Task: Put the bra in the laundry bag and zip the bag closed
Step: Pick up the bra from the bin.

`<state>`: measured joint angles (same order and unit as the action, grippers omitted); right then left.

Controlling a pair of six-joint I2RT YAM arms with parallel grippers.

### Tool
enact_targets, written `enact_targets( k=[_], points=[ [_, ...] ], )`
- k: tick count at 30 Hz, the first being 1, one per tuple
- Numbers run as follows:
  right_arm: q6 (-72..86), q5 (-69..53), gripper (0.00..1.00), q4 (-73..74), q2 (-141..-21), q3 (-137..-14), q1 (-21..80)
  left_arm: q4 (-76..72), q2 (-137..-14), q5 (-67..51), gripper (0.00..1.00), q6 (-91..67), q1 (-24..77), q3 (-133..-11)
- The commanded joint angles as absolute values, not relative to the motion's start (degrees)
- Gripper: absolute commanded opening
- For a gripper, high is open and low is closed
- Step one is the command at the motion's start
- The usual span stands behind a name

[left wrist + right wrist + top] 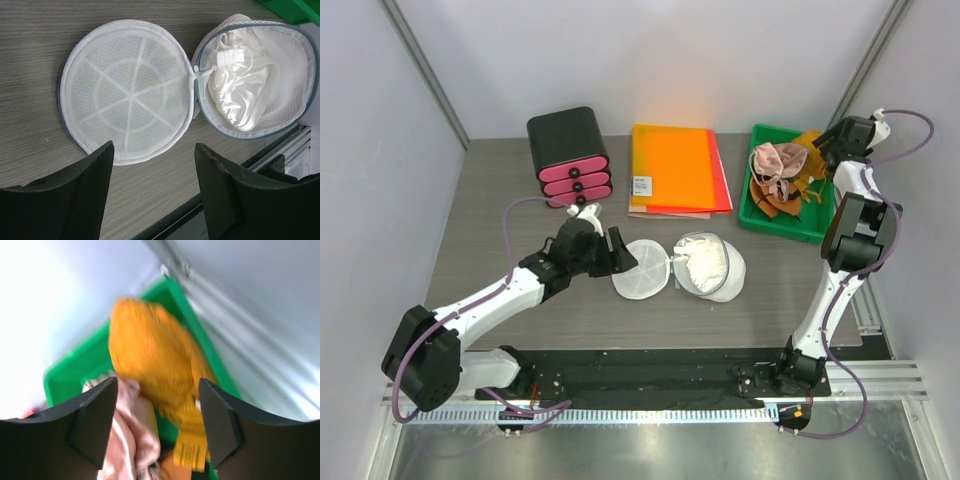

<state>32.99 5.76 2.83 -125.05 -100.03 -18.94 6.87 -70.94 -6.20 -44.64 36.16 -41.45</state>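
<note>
Grey wood-grain table (500,200) held everything. Nearest the arm bases, the left gripper (153,150) hovered low with its two dark fingers spread apart and nothing between them. Just beyond its fingertips lay the laundry bag (127,92), opened flat. Its empty ribbed half sat directly ahead of the gripper. The other half lay to the right, joined at the hinge, with the white bra (235,95) bunched inside it. The two halves lined up left to right, so closing the bag would likely mean folding the empty half rightward over the filled one. The left arm was much the nearer. Far back on the right, well apart from the bag, the right gripper (157,390) hung with its fingers spread and empty above an orange garment (150,355) in a green bin (75,365).
</note>
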Motion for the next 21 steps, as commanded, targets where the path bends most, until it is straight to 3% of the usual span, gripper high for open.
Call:
enact_targets(
  k=[1,5,12,18,21],
  points=[
    [26.6,7.0,0.68,-1.7,-128.7,-107.1,-20.1,4.1,-69.9,-7.6,0.66,-44.8,36.4,-42.3],
    [25.1,-3.7,0.69,-0.4,-133.5,-114.3,-20.0,3.4,-70.1,-8.2,0.65,-45.7,36.6,-42.2],
    [22.2,-10.9,0.75,-1.8,-133.2,-111.4,-19.7,3.3,-69.6,-8.8,0.65,-45.8,36.8,-41.9],
    [23.6,-13.5,0.66,-4.5,-131.9,-105.6,-19.6,3.2,-69.2,-8.8,0.64,-46.1,37.3,-42.5],
    [23.2,-13.1,0.65,-5.0,-132.0,-104.2,-19.0,3.3,-69.0,-9.0,0.63,-46.1,37.6,-42.8]
  ],
)
